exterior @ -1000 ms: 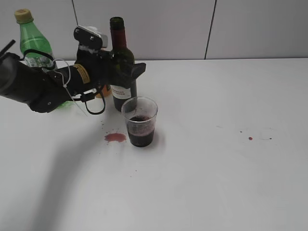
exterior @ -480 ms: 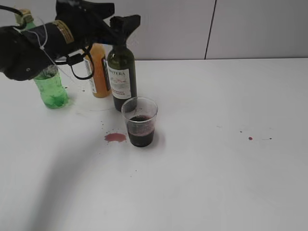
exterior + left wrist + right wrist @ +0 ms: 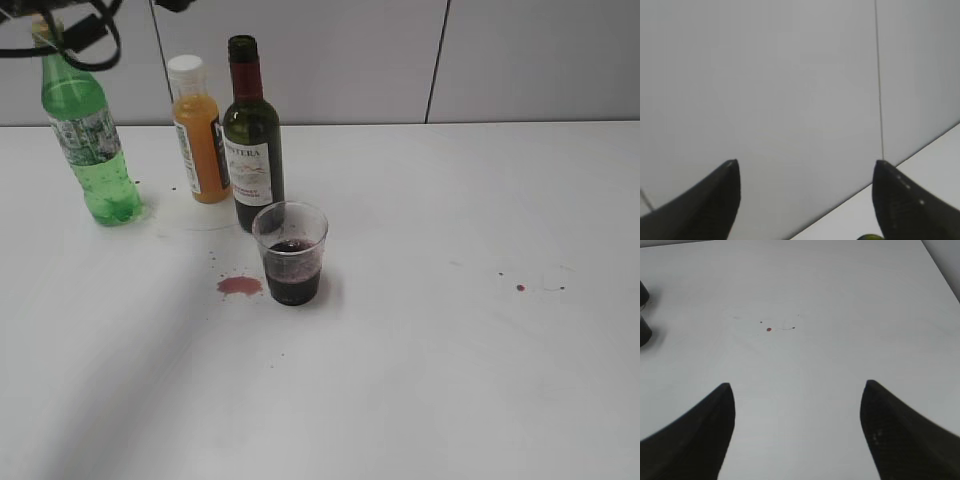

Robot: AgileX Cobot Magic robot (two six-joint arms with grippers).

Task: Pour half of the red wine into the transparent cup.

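Note:
The dark-green wine bottle (image 3: pixel 253 140) with maroon neck foil and white label stands upright and uncapped at the back left of the white table (image 3: pixel 450 350). The transparent cup (image 3: pixel 291 252) stands just in front of it, about half full of red wine (image 3: pixel 292 275). My left gripper (image 3: pixel 805 165) is open and empty, raised and facing the wall; only its cables (image 3: pixel 70 30) show at the exterior view's top left. My right gripper (image 3: pixel 797 385) is open and empty above bare table; it is outside the exterior view.
An orange juice bottle (image 3: pixel 198 130) stands left of the wine bottle and a green soda bottle (image 3: pixel 88 130) farther left. A wine puddle (image 3: pixel 239 286) lies left of the cup. Small red drops (image 3: pixel 520 288) mark the table at the right, also in the right wrist view (image 3: pixel 769 329).
My left arm has moved away from the wine bottle and risen up and to the left, almost out of the exterior view. The bottle and cup stand unmoved.

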